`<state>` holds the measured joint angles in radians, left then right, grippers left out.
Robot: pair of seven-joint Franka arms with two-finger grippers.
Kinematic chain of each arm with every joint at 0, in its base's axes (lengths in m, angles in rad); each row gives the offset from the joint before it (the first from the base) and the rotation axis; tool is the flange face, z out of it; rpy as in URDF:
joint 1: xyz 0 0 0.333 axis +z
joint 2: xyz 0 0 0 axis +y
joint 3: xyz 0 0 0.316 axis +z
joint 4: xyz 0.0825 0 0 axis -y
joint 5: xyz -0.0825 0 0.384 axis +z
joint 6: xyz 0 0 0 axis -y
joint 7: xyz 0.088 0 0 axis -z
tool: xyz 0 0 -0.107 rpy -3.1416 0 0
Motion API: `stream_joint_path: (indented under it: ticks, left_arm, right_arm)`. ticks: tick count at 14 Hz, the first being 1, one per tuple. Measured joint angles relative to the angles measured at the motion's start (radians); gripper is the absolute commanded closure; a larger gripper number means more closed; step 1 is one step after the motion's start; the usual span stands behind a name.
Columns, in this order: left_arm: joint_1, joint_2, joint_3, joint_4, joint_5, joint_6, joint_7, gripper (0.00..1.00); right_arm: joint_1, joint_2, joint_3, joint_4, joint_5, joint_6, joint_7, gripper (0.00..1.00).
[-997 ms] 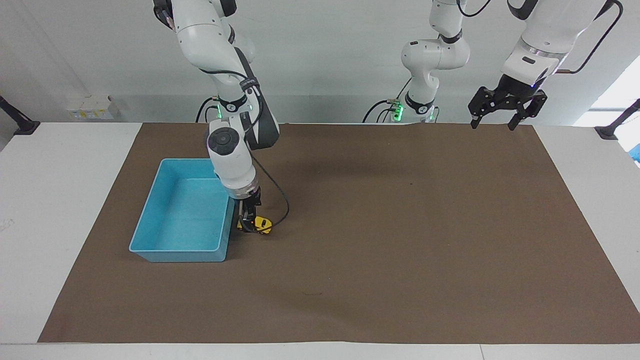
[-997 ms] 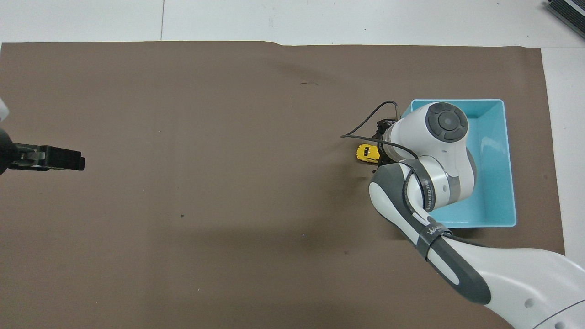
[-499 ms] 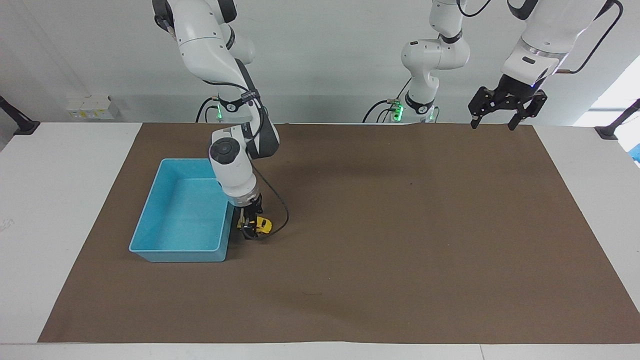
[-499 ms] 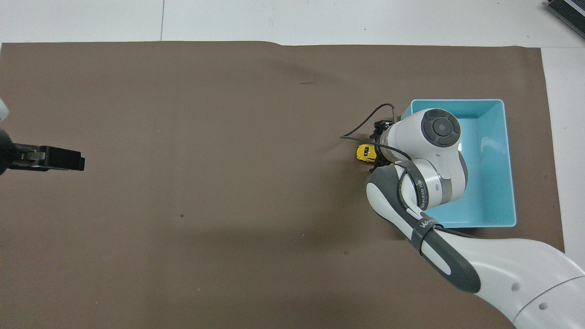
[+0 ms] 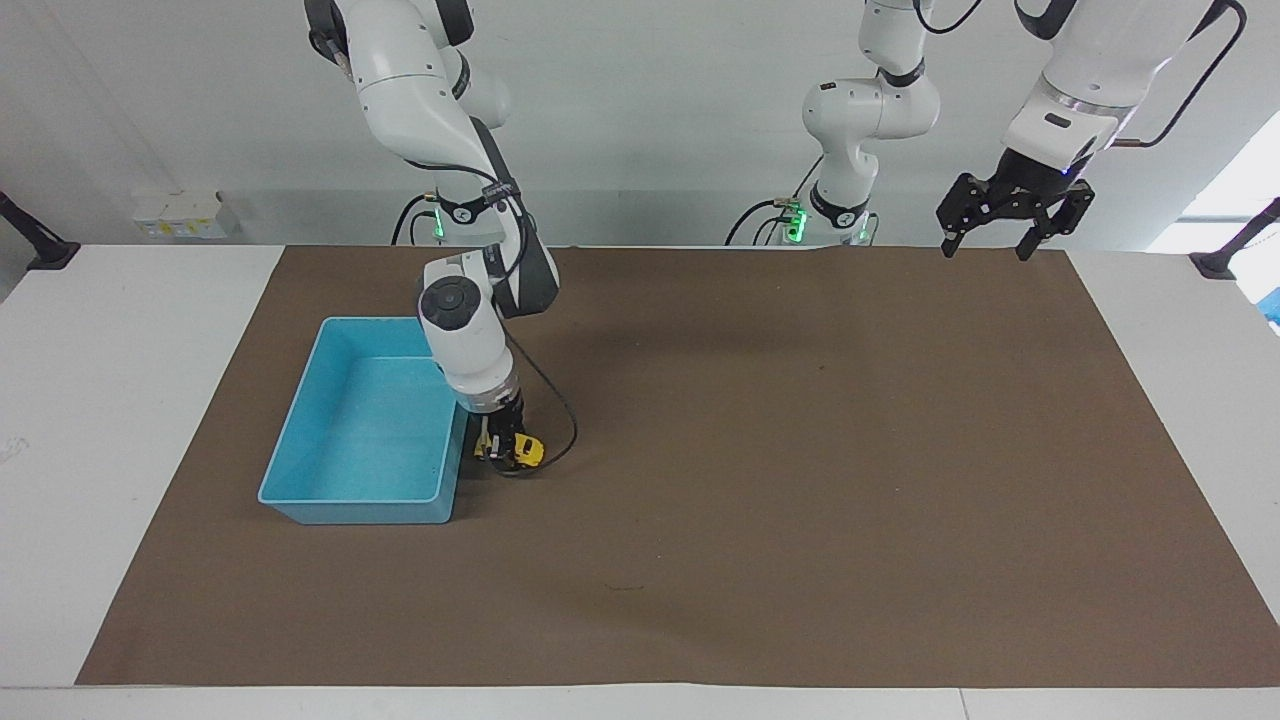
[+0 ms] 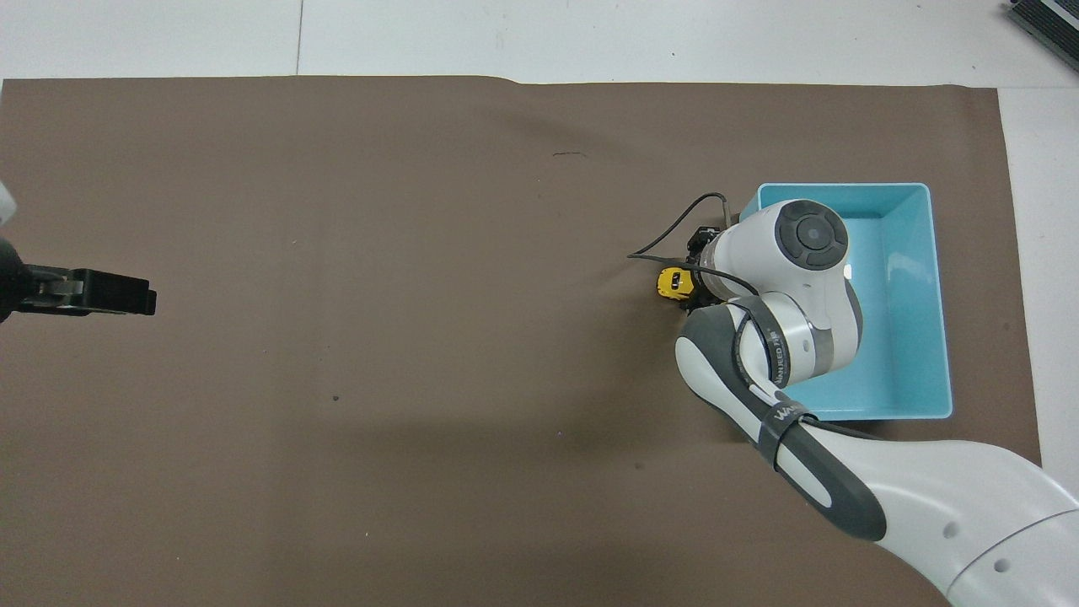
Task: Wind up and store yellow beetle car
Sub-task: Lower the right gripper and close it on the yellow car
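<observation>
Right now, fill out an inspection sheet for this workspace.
Surface: white table under a brown paper mat.
Job's things: tiny yellow beetle car on the mat beside the empty blue plastic bin.
Clutter: nothing seen.
Grippers: right gripper down at the car, closing on it; left gripper open, raised over the mat's edge, waiting.
Cables: black cable looping off the right wrist.
Surroundings: white wall, clamps at table ends.
</observation>
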<state>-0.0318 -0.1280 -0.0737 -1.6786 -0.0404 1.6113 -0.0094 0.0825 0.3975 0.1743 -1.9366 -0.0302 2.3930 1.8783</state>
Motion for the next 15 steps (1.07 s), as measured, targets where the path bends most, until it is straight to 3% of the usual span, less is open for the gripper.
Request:
stream_joint_path:
  ticks: [7, 15]
  left_arm:
    - [0.0, 0.0, 0.0, 0.0, 0.0, 0.0, 0.0, 0.0]
    - [0.0, 0.0, 0.0, 0.0, 0.0, 0.0, 0.0, 0.0]
  right_arm:
    - [0.003, -0.029, 0.004, 0.057, -0.004, -0.109, -0.004, 1.0]
    - [0.007, -0.12, 0.04, 0.106, -0.004, -0.244, -0.046, 1.0]
